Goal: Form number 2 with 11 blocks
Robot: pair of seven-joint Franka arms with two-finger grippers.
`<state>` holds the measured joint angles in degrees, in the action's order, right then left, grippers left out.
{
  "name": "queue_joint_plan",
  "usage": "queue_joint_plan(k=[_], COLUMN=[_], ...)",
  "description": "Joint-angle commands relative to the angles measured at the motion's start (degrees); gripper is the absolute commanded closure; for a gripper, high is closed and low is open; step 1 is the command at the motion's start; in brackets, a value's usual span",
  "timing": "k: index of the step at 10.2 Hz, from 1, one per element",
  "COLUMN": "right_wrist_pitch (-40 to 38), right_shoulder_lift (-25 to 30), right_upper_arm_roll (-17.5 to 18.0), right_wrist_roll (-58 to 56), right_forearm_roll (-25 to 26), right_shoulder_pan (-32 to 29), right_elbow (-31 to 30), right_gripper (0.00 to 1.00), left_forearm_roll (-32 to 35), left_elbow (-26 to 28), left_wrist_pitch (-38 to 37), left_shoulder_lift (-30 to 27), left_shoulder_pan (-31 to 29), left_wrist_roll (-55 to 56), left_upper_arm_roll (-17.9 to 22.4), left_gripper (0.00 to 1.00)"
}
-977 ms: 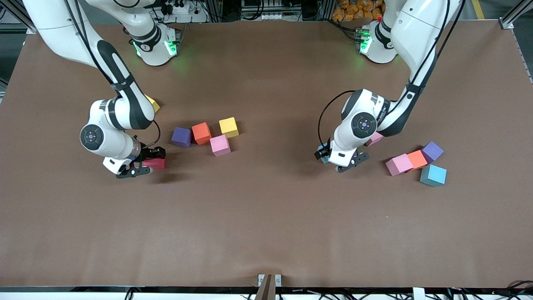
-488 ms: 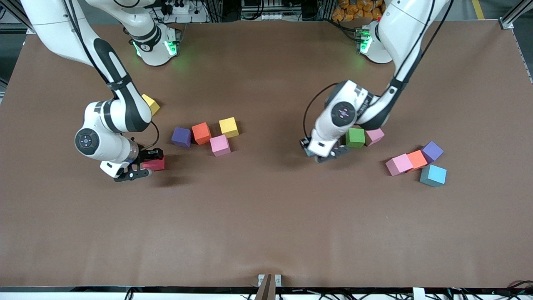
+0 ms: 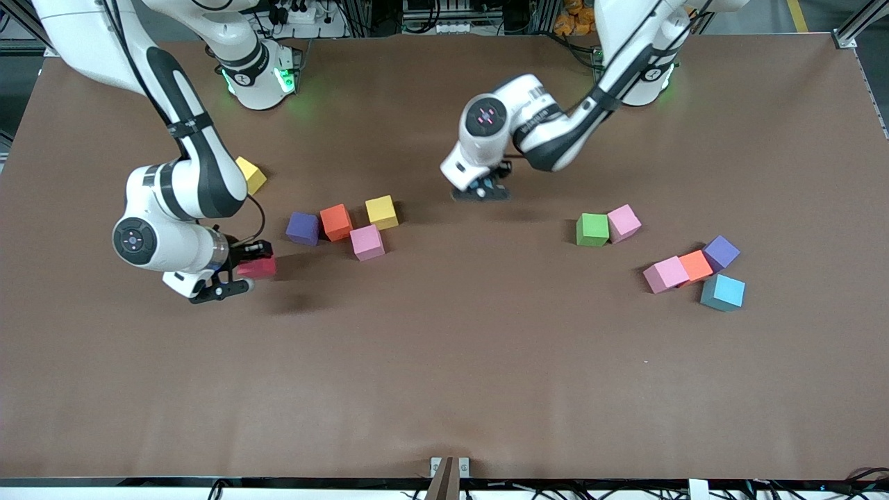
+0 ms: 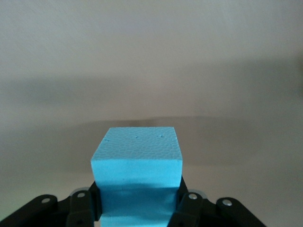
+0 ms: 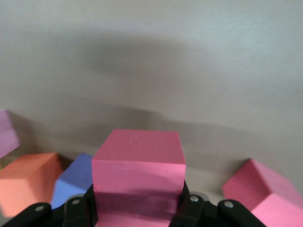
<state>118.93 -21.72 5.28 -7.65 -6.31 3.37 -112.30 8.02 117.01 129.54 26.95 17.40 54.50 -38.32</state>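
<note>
My right gripper (image 3: pixel 244 272) is shut on a red block (image 3: pixel 258 267) (image 5: pixel 138 163), well above the table at the right arm's end. My left gripper (image 3: pixel 484 189) is shut on a light blue block (image 4: pixel 136 161) and hangs over bare table near the middle. A purple block (image 3: pixel 303 228), an orange block (image 3: pixel 336 221), a yellow block (image 3: pixel 382 212) and a pink block (image 3: pixel 367 242) lie in a loose cluster beside the red one. A green block (image 3: pixel 592 229) touches a pink block (image 3: pixel 624 222). No number 2 shows.
Pink (image 3: pixel 665 273), orange (image 3: pixel 696 266), purple (image 3: pixel 721 252) and light blue (image 3: pixel 722 292) blocks cluster on the left arm's side of the table. A lone yellow block (image 3: pixel 250 173) lies by the right forearm. Another pinkish-red block (image 5: pixel 265 194) lies beside the held one.
The left gripper shut on the light blue block and carried it up, away from the green and pink blocks, toward the middle. The right gripper raised the red block slightly.
</note>
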Motion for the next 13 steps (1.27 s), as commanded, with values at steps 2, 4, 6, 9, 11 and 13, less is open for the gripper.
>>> queue_joint_plan(k=[2, 4, 6, 9, 11, 13], right_wrist_pitch=[-2.8, -3.2, -4.1, -4.0, -3.9, -4.1], right_shoulder_lift=[2.4, 3.2, 4.3, 6.4, 7.5, 8.4], right_upper_arm_roll=[1.0, 1.0, 1.0, 1.0, 1.0, 1.0], right_wrist_roll=[0.1, 0.1, 0.1, 1.0, 4.1, 6.1], right_forearm_roll=[-4.4, -4.3, -4.3, -4.4, -4.4, -4.4], right_shoulder_pan=[1.4, 2.2, 3.6, 6.1, 8.6, 10.8], right_elbow=[-0.7, -0.8, -0.7, -0.7, -0.6, -0.7], right_gripper=[1.00, 1.00, 1.00, 1.00, 1.00, 1.00], left_forearm_roll=[1.7, 1.6, 1.6, 1.6, 1.6, 1.6], left_elbow=[1.8, 1.7, 1.3, 1.4, 1.5, 1.6], left_wrist_pitch=[0.5, 3.5, 5.1, 6.8, 6.8, 6.8], left_shoulder_lift=[1.3, 3.1, 4.4, 5.7, 5.8, 5.8], left_shoulder_pan=[4.5, 7.4, 13.1, 14.9, 15.8, 15.6], left_wrist_roll=[4.6, 9.7, 14.8, 15.8, 17.4, 17.4], left_upper_arm_roll=[-2.8, -2.3, 1.1, 2.0, 2.0, 2.0], left_gripper=[0.74, 0.74, 0.74, 0.71, 0.71, 0.06])
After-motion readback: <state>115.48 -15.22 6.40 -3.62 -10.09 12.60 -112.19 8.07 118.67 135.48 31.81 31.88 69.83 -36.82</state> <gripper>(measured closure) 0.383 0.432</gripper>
